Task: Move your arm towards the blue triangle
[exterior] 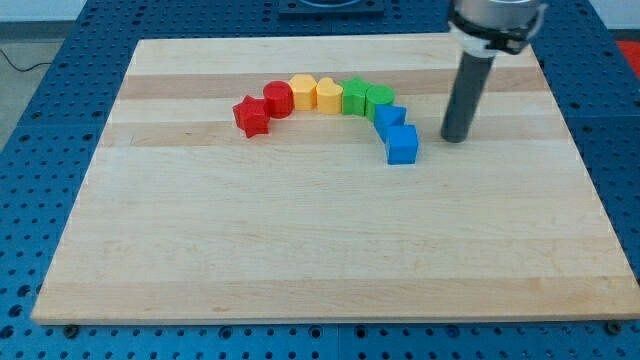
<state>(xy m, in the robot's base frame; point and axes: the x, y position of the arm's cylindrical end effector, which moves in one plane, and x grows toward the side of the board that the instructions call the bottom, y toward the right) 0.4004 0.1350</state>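
Two blue blocks end an arc of blocks. The upper blue block [390, 119] may be the triangle, though its shape is hard to make out. The lower one is a blue cube [402, 144]. My tip [455, 138] rests on the board to the right of both, about level with the cube and a short gap away, touching neither.
The arc runs left from the blue blocks: green cylinder [378, 100], green block [353, 96], yellow heart [328, 95], yellow block [303, 93], red cylinder [278, 99], red star [251, 117]. The wooden board [320, 250] lies on a blue perforated table.
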